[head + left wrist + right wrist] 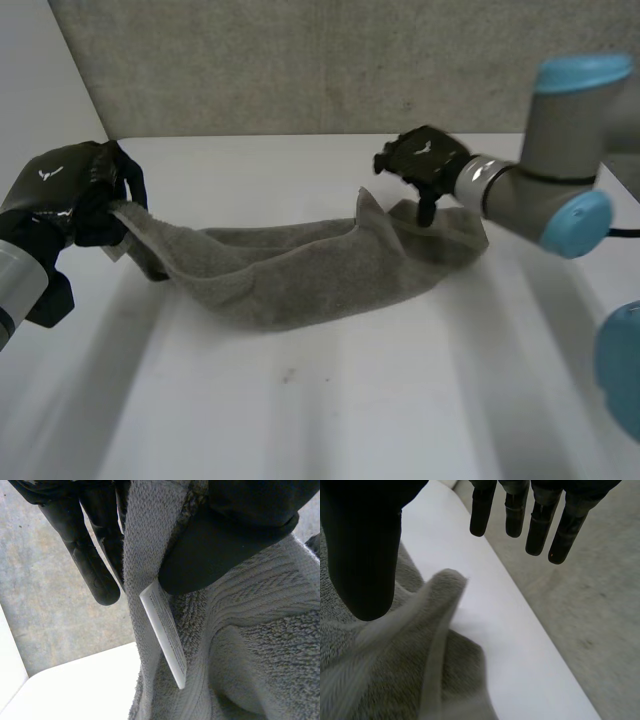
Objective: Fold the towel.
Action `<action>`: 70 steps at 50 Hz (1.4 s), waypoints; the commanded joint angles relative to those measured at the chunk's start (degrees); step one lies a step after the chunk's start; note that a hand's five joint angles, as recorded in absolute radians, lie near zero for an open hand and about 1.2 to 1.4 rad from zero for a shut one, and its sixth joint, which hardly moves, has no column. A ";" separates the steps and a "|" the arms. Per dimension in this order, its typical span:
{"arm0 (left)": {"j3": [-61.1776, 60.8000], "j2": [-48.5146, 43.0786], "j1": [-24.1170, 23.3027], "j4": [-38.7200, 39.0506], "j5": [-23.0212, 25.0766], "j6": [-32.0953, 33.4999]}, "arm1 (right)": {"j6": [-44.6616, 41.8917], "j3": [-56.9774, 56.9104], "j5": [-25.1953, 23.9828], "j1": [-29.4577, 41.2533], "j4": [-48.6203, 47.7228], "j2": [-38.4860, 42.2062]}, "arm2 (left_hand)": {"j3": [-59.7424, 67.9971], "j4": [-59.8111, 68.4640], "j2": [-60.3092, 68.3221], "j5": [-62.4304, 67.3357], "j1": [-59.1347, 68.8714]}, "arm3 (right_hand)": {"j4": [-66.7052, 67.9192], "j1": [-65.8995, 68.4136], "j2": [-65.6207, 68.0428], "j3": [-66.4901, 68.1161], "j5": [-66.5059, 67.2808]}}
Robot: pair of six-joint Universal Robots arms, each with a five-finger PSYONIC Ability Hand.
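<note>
A soft grey towel [300,275] lay bunched into a long, thin shape on the white tabletop [300,420]. Its long side ran across the tabletop from the left edge toward the far right part. The middle sagged and rested on the tabletop, a bit closer to the far edge than to the near one.

The robot's black left hand [70,190] was by the left edge, held up above the tabletop. It had the towel's left end pinched between its thumb and its fingers [95,575], so that end was lifted and the towel sloped down from it. A small white label [165,630] hung from the towel's edge just under the thumb.

The black right hand [425,160] was over the towel's right end, near the far edge. Its fingers [540,525] were straight and spread well apart from the thumb, and it held nothing. One towel corner stuck up in a point under that hand, below the gap between thumb and fingers. The rest of the right end lay flat on the tabletop.
</note>
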 commanded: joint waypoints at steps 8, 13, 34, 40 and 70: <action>-2.97 0.91 0.48 0.17 0.53 0.01 | -0.09 -15.71 0.84 3.45 -6.16 19.00 | 10.30 10.24 10.18 10.61 11.10 | 9.97 7.15 10.02 9.93 10.02; -3.15 0.82 0.48 0.17 0.53 0.01 | -0.36 -16.23 0.93 3.45 -8.27 21.28 | 10.30 10.24 10.18 10.61 11.10 | 10.97 8.15 11.02 10.93 11.02; -3.24 0.20 0.65 0.52 0.53 0.01 | -0.18 -16.24 3.21 3.36 -7.39 16.47 | 10.30 10.24 10.18 10.61 11.10 | 63.23 60.41 63.29 63.19 63.28; -2.36 0.38 0.65 0.52 0.53 0.01 | 0.87 -14.92 5.15 2.48 -3.80 6.37 | 10.30 10.24 10.18 10.61 11.10 | 63.23 60.41 63.29 63.19 63.28; 10.04 4.16 0.56 -7.04 0.36 -1.05 | 4.92 15.41 5.24 -7.10 15.90 -41.12 | 10.30 10.24 10.18 10.61 11.10 | 63.23 60.41 63.29 63.19 63.28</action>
